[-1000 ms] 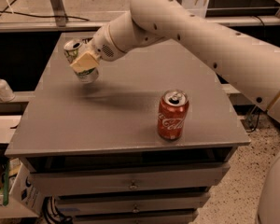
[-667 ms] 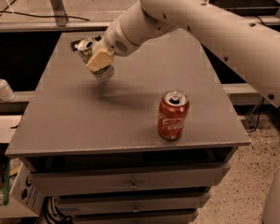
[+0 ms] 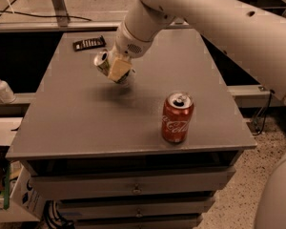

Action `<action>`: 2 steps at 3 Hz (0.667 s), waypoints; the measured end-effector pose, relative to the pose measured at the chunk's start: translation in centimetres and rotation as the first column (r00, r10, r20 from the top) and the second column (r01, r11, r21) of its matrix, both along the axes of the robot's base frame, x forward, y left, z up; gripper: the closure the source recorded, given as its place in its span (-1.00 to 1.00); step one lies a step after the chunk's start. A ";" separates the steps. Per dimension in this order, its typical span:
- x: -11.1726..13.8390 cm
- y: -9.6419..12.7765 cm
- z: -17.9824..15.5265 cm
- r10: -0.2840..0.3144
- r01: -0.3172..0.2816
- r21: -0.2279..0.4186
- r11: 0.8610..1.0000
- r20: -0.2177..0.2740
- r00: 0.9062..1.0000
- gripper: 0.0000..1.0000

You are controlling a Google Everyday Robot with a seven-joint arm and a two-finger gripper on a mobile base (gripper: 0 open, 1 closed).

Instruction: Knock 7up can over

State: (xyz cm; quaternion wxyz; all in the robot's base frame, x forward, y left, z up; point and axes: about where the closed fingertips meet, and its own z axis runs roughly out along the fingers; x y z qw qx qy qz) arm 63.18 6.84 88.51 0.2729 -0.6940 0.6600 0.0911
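Observation:
The 7up can, whitish-silver with green markings and a silver top, is tilted with its top pointing up and to the left, over the middle-left of the grey table. My gripper reaches down from the upper right. Its tan fingers are closed around the can's middle, and a shadow lies on the table below them. The can's middle is hidden behind the fingers.
A red Coca-Cola can stands upright near the table's front right edge. A dark flat packet lies at the back left. A white bottle stands on a ledge left of the table. Drawers sit below the tabletop.
The gripper and the 7up can have moved together from the table's back left toward the middle. The can is tilted further. The Coca-Cola can has not moved.

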 end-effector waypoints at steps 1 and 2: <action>-0.5 -1.5 -1.3 0.083 -0.078 -0.180 0.981 0.020 0.996 1.00; -1.3 -2.6 -2.4 0.178 -0.157 -0.348 0.924 0.028 0.984 1.00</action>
